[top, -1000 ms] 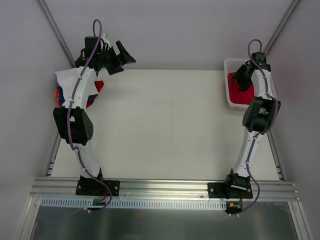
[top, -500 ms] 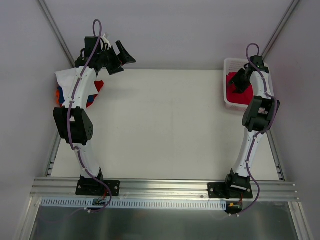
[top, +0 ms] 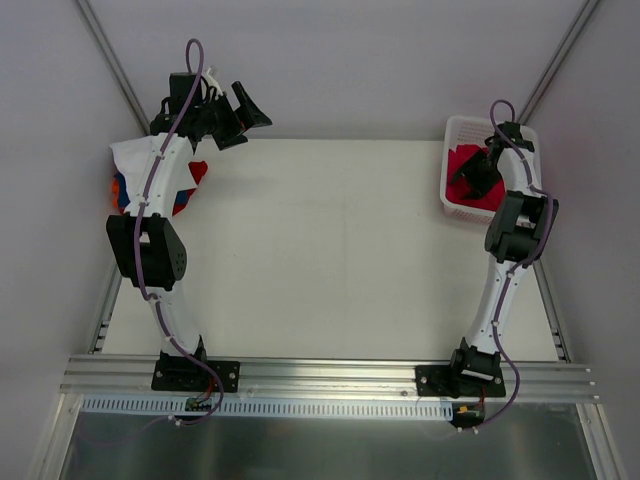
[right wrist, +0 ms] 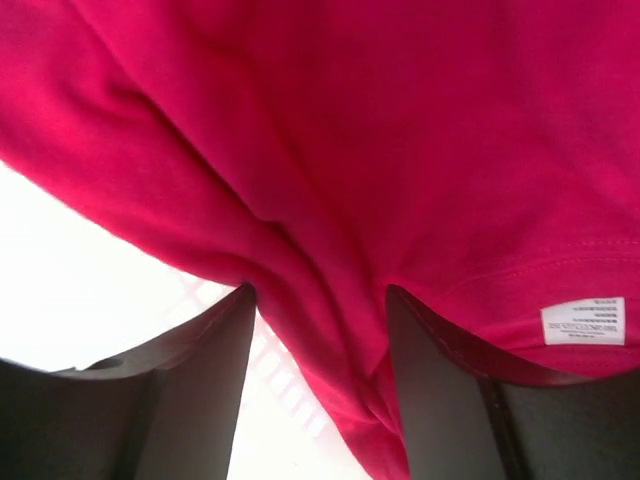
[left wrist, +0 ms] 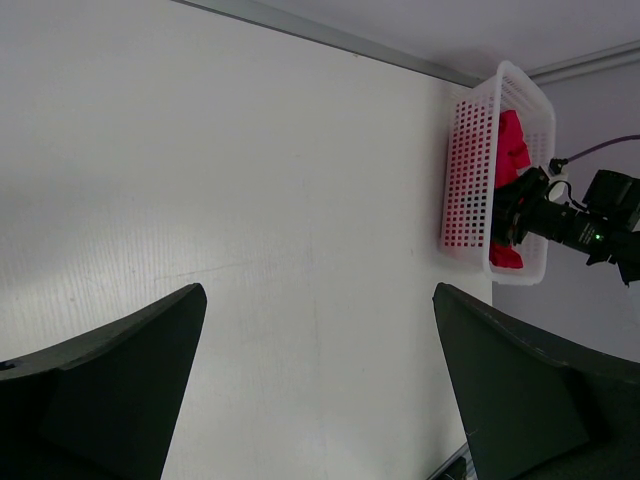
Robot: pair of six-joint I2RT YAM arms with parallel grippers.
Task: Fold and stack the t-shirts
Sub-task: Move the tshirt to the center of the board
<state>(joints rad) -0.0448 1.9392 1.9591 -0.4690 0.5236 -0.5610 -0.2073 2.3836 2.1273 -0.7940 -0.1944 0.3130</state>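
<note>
Top view, upper right corner of table [top: 330, 250]: white mesh basket [top: 462, 122] with crimson shirt [top: 463, 158] bunched inside. Down in the basket, on the shirt: right gripper [top: 468, 183]. Right wrist view almost all crimson cloth, small white label [right wrist: 582, 321] at lower right, strip of white basket mesh at lower left under the cloth. Fingers narrowed around a raised fold of the shirt, cloth touching both inner faces, still closing.

Upper left of top view: left gripper [top: 245, 112], raised at the far table edge, fingers spread wide, nothing between them. Left wrist view: bare table between the two dark fingers, basket at upper right of frame with crimson cloth inside, black wrist of right arm reaching in from the right.

Left table edge, partly under left arm: stack of folded tees [top: 128, 158], white, blue, orange and red cloth showing
</note>
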